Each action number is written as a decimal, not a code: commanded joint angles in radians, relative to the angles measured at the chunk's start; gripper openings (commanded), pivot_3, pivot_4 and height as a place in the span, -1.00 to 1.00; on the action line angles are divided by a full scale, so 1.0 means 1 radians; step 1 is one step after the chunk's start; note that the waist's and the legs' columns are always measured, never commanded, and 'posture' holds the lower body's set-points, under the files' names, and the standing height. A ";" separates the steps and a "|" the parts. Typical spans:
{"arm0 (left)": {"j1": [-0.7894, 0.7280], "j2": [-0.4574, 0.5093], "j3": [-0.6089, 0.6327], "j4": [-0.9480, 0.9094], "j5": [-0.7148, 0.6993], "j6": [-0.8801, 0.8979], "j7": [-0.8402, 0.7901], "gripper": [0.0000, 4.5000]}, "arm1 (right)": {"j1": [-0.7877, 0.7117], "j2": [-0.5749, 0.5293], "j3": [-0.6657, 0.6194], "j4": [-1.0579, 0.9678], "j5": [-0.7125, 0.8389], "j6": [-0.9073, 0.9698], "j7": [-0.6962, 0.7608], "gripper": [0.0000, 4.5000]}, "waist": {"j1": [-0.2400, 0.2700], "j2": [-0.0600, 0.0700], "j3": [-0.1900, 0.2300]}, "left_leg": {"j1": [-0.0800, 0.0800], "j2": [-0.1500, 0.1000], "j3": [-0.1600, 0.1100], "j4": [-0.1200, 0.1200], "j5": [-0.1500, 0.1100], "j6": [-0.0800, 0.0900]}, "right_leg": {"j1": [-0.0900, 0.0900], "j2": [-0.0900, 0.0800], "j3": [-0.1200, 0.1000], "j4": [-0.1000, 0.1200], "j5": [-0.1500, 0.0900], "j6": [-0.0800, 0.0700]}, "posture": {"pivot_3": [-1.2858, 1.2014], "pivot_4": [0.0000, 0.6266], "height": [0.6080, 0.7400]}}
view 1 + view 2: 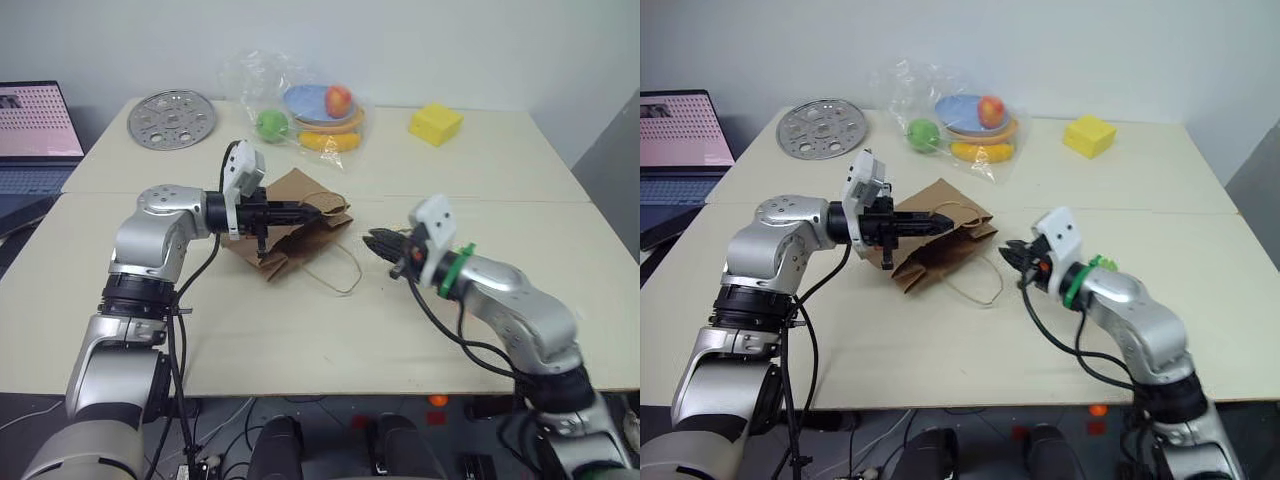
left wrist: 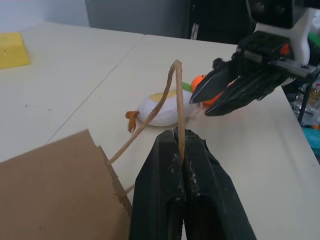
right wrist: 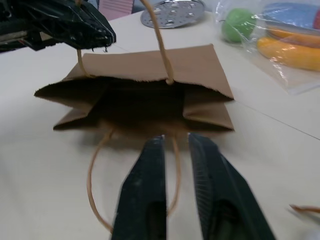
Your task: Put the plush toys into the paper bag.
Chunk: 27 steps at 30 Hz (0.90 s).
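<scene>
I see my left gripper (image 2: pixel 182 137) pinched shut on the upper cord handle (image 2: pixel 170 95) of the paper bag (image 1: pixel 290 225), holding that loop up off the counter (image 1: pixel 520 190). The bag lies on its side near the counter's middle, mouth facing my right arm; in the right wrist view the mouth gapes open and dark inside. Its other cord handle (image 1: pixel 335 270) trails loose on the counter in front of the mouth.

My right gripper (image 1: pixel 380 243) sits just in front of the bag mouth, pointing toward it. Its fingers (image 3: pixel 145 195) look nearly together with only a narrow gap; they are still closing. Can't tell from these views if they pinch anything.

In the left wrist view the plush toys lie on the counter right under the right gripper: the white oval plush (image 2: pixel 162 107) with a yellow patch, and the orange carrot plush (image 2: pixel 202 82) mostly hidden behind the finger tips. Contact between fingers and toys I can't tell. Both toys are outside the bag.

At the far edge of the counter: a clear plastic bag of toy fruits (image 1: pixel 310 110), a yellow sponge block (image 1: pixel 435 124), a round metal perforated plate (image 1: pixel 172 119). A laptop (image 1: pixel 35 130) stands off the left side.
</scene>
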 commanded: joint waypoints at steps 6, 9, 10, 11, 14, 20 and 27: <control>-0.018 -0.014 0.049 -0.078 -0.045 0.009 0.031 -1.00 | -0.145 0.207 0.101 0.364 -0.141 -0.212 0.035 -0.99 | 0.000 0.000 0.000 | -0.001 0.000 0.000 0.000 0.000 0.000 | 0.000 0.000 0.000 0.000 0.000 0.000 | 0.03 -0.52 1.00; -0.010 -0.011 0.060 -0.099 -0.060 0.024 0.033 -1.00 | -0.180 0.274 0.100 0.497 -0.175 -0.279 0.045 -0.99 | -0.002 0.000 0.000 | -0.001 0.000 0.000 0.000 0.000 0.000 | 0.000 0.000 0.000 0.001 0.000 0.000 | 0.03 -0.52 1.00; -0.008 -0.009 0.063 -0.109 -0.066 0.032 0.035 -1.00 | -0.193 0.296 0.099 0.547 -0.189 -0.305 0.043 -0.99 | -0.002 0.000 0.000 | -0.001 0.000 0.000 0.000 0.000 0.000 | -0.001 0.000 -0.001 0.001 0.000 0.000 | 0.03 -0.52 1.00; -0.005 -0.008 0.070 -0.124 -0.078 0.044 0.040 -1.00 | -0.209 0.323 0.100 0.609 -0.211 -0.329 0.023 -0.99 | -0.001 0.000 0.000 | -0.001 0.000 0.000 0.000 0.000 0.000 | -0.001 0.000 -0.001 0.001 0.000 0.000 | 0.03 -0.52 1.00; 0.004 -0.003 0.082 -0.146 -0.076 0.042 0.063 -1.00 | -0.225 0.364 0.113 0.699 -0.250 -0.349 0.019 -0.99 | -0.001 0.000 0.000 | -0.001 0.000 0.000 0.000 0.000 0.000 | -0.001 0.000 -0.001 0.001 0.000 0.000 | 0.03 -0.52 1.00; -0.042 -0.045 0.165 -0.064 -0.016 -0.092 0.255 -1.00 | -0.187 0.363 0.127 0.727 -0.344 -0.344 -0.020 -0.99 | 0.001 0.000 0.000 | -0.001 0.000 0.000 0.000 0.000 0.000 | -0.001 0.000 -0.001 0.002 0.000 0.000 | 0.03 -0.52 1.00; -0.130 -0.076 0.246 -0.002 -0.043 -0.184 0.359 -1.00 | -0.179 0.348 0.145 0.754 -0.427 -0.338 -0.037 -0.99 | -0.001 0.000 0.000 | 0.000 0.000 0.000 0.001 0.000 -0.001 | -0.001 0.000 -0.001 0.004 0.001 0.001 | 0.03 -0.52 1.00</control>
